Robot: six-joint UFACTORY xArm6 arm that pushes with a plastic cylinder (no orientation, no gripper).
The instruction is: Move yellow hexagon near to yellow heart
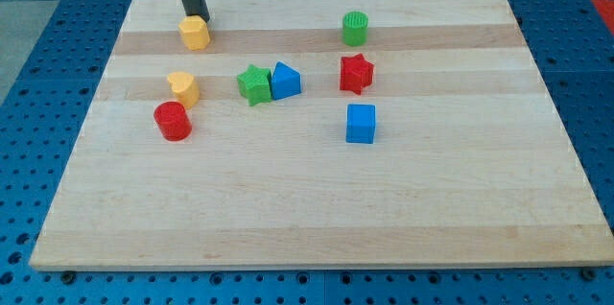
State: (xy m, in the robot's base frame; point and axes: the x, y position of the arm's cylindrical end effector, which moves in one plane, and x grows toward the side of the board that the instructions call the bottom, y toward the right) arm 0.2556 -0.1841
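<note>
We note our rod coming down from the view's top, with my tip (198, 15) at the upper edge of the yellow hexagon (195, 33), touching it or very nearly so; the exact contact cannot be resolved. We carry no gripper, only this bare rod, so nothing is held.

We take the yellow hexagon as landmark; it sits near the upper left of the wooden board (307, 219). The yellow heart (182, 87) lies below it toward the view's bottom, slightly left, clearly apart. The red cylinder (174, 120) is further down again, just beside the heart. The green star (254, 84) and blue triangular block (285, 80) are down and right of the hexagon, touching each other. The green cylinder (355, 28) is well to its right, at about the same height. The red star (356, 73) and blue cube (361, 123) lie right and lower.
</note>
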